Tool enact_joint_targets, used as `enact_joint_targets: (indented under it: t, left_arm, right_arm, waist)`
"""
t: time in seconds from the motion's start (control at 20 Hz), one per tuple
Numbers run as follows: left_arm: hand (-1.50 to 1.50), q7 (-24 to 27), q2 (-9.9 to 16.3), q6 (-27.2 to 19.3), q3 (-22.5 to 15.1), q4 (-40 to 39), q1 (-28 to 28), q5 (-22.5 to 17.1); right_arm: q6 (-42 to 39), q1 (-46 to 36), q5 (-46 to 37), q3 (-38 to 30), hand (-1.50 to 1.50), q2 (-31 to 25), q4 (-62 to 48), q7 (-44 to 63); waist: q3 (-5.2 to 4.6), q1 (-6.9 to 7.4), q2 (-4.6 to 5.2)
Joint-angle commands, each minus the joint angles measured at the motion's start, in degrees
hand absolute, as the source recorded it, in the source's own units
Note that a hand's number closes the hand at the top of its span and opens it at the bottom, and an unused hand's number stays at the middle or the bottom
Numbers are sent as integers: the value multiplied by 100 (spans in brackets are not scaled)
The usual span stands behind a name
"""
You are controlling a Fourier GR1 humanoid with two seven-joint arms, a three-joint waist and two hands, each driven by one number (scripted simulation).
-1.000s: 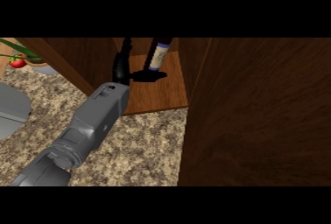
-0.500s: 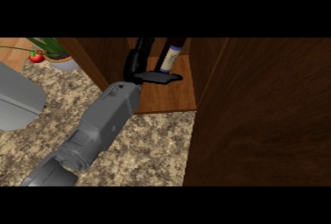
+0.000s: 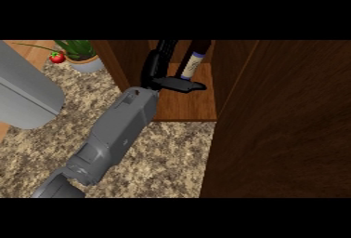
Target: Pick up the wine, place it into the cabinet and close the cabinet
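A speckled stone bench (image 3: 158, 153) in beige and brown fills the lower left of the head view and runs up toward the far left corner. There a grey pot with a green leafy plant (image 3: 81, 56) stands on it, with a small red fruit (image 3: 57, 57) just beside the pot's left side. A wooden cabinet (image 3: 281, 121) sits on the bench at the right — its dark door stands open and takes up the view's right side. Inside, the cabinet's wooden shelf (image 3: 185, 104) carries a wine bottle (image 3: 192, 65) — tilted to the right, dark-necked with a pale label, near the shelf's back.
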State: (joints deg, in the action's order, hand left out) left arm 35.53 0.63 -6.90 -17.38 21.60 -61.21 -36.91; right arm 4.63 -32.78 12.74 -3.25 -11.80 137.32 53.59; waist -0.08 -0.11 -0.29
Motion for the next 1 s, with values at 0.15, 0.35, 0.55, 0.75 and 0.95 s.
enact_joint_targets:
  t: [0.15,0.35,0.55,0.75,0.95]
  left_arm:
    - [-150,-730,-59,-519,-603,1777,601,261]
    - [-150,-1367,-62,-1042,-961,3228,1180,347]
    - [-150,-1834,-62,-2105,-1585,4508,1802,414]
    - [-150,-1775,-59,-2719,-2133,5498,2625,497]
    - [-150,-1784,-56,-3018,-2295,6225,3188,690]
  right_arm:
    - [391,-208,-209,142,-150,-50,403,536]
    - [126,29,48,-110,-150,-142,291,160]
    - [185,70,-201,234,-150,-37,294,98]
    - [442,-327,-287,394,-150,-74,389,473]
    - [257,-173,-31,109,-150,-133,204,166]
  waist:
    - [5,103,-71]
    - [11,165,-72]
    - [8,101,-43]
    - [2,65,-36]
    - [7,59,-6]
